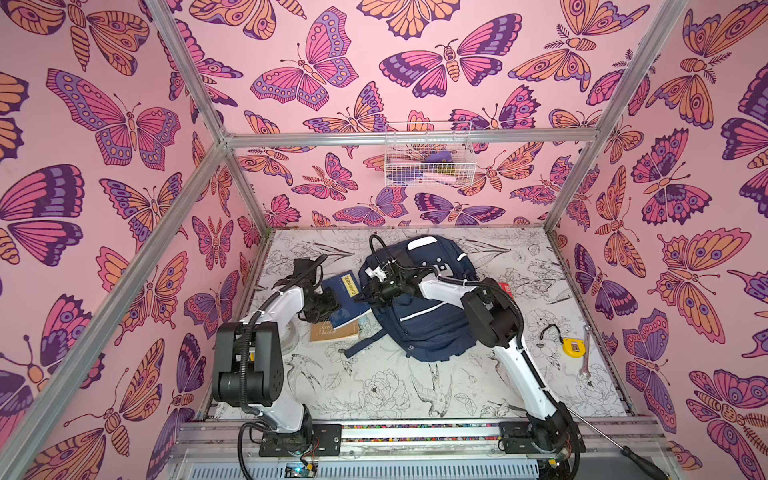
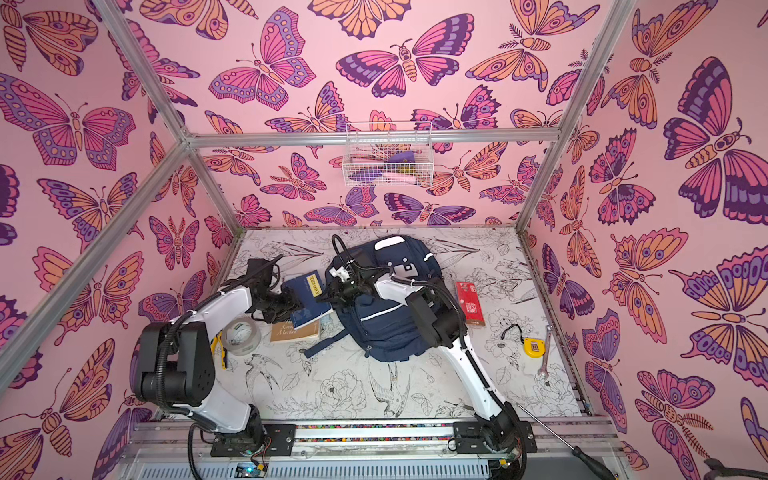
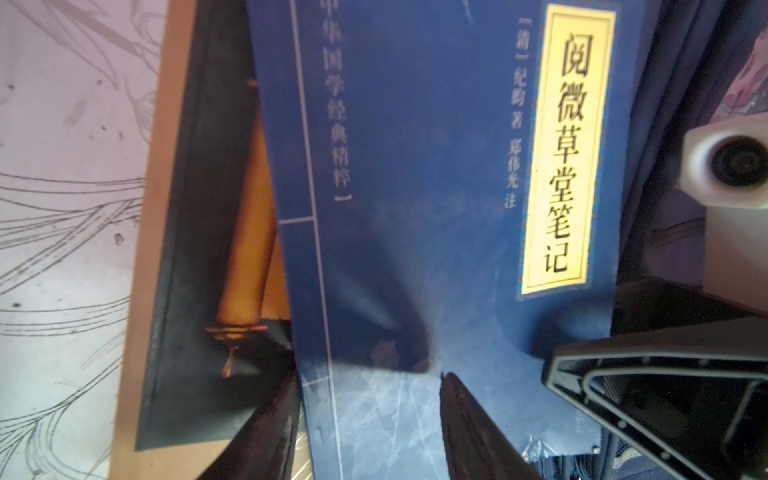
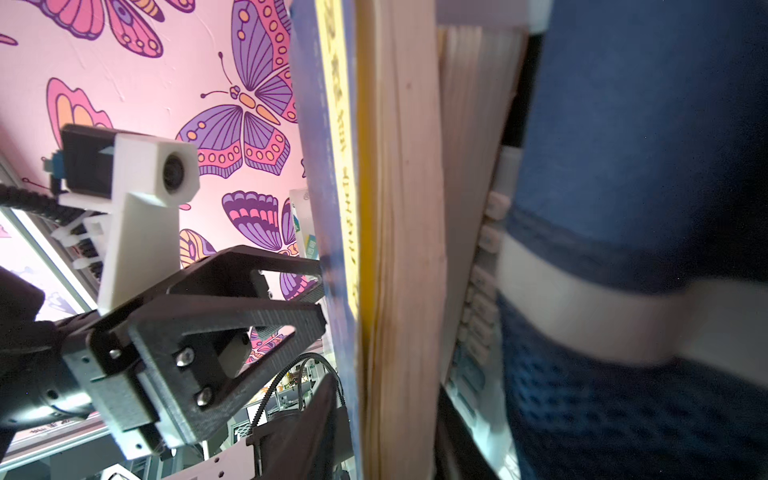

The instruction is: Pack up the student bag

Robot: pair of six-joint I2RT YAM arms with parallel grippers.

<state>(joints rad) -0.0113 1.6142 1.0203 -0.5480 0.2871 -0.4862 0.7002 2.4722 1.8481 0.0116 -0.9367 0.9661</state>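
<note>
The student bag (image 1: pixel 428 316), navy with white stripes, lies in the middle of the table in both top views. A blue book (image 1: pixel 351 309) with a yellow label is tilted up at the bag's left side. My left gripper (image 1: pixel 332 300) is open over the book near its spine. In the left wrist view one finger lies on the blue book's (image 3: pixel 415 166) cover and the other at its edge. My right gripper (image 4: pixel 390 399) is shut across the book's page edge (image 4: pixel 399 208), with the bag's fabric (image 4: pixel 644 166) just beside it.
A brown book (image 1: pixel 334 330) lies under the blue one. A tape roll (image 2: pixel 239 334) and pliers (image 2: pixel 218 349) sit by the left arm. A red packet (image 2: pixel 469 303), yellow tape measure (image 1: pixel 572 347) and wrench (image 1: pixel 586 353) lie right. A wire basket (image 1: pixel 428 158) hangs on the back wall.
</note>
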